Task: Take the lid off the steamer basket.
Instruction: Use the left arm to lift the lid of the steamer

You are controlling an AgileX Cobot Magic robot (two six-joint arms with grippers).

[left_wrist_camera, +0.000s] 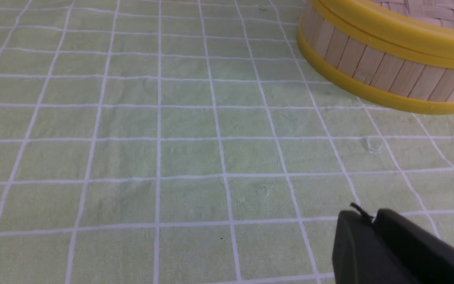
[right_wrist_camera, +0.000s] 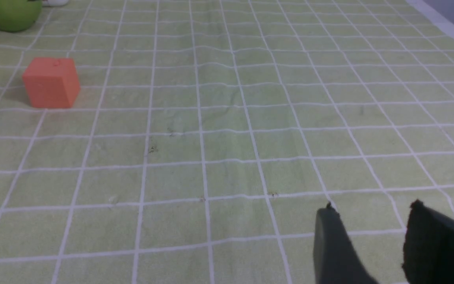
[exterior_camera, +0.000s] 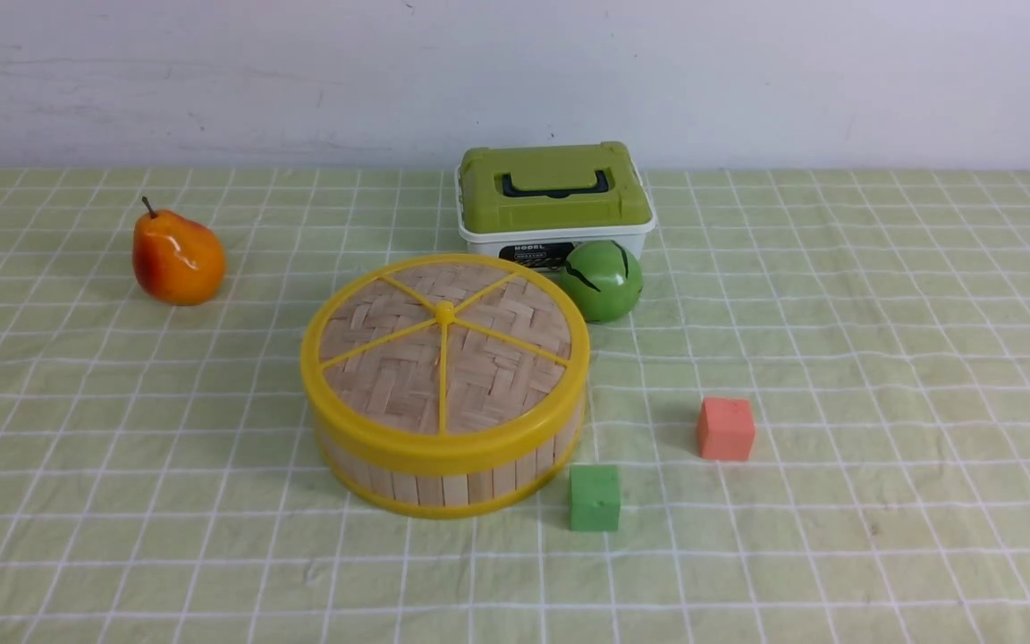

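The lid (exterior_camera: 443, 349), a woven bamboo disc with a yellow rim, spokes and a small centre knob, sits on the steamer basket (exterior_camera: 443, 487) in the middle of the table. Neither arm shows in the front view. In the left wrist view the basket's slatted wall (left_wrist_camera: 369, 65) and the lid's rim (left_wrist_camera: 388, 29) lie well ahead of my left gripper (left_wrist_camera: 369, 215). Its dark fingers are pressed together with nothing between them, above bare cloth. My right gripper (right_wrist_camera: 373, 207) stands open and empty over bare cloth, far from the basket.
A white box with a green handled lid (exterior_camera: 553, 192) and a green ball (exterior_camera: 603, 280) stand just behind the basket. A green cube (exterior_camera: 594, 497) sits by its front right, an orange cube (exterior_camera: 725, 428) further right, and a pear (exterior_camera: 177, 259) at the far left.
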